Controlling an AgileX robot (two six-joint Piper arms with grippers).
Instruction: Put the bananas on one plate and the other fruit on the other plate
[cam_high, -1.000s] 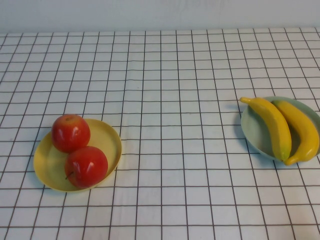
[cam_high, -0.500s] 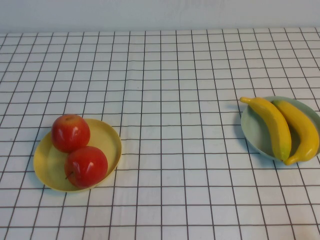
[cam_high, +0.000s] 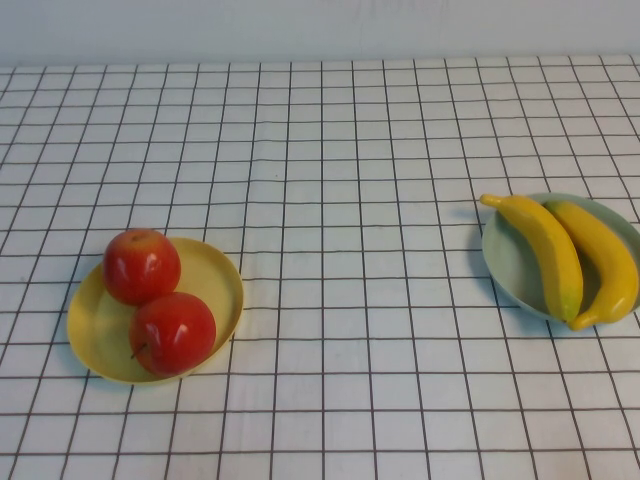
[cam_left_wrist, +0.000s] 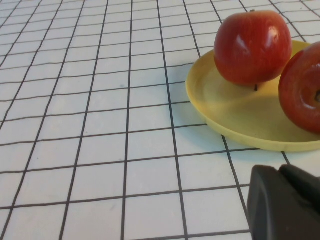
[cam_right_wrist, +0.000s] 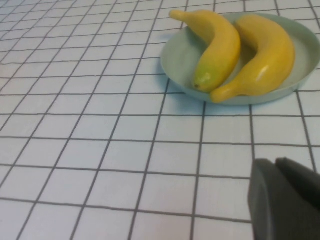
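Bananas (cam_high: 570, 255): both on blue-green plate (cam_high: 505, 262), ahead of empty, closed right gripper (cam_right_wrist: 285, 200)
Apples (cam_high: 155, 295): both on yellow plate (cam_high: 95, 330), ahead of empty, closed left gripper (cam_left_wrist: 285, 202)
Left: nothing, in my judgement

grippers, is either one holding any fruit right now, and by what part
Nothing is held. The left gripper is shut and empty near the yellow plate; the right gripper is shut and empty near the blue-green plate.

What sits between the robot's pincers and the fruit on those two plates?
Nothing visible. Bare checked cloth lies between the shut left pincer and the yellow plate holding both apples. The same goes for the shut right pincer and the blue-green plate holding both bananas.
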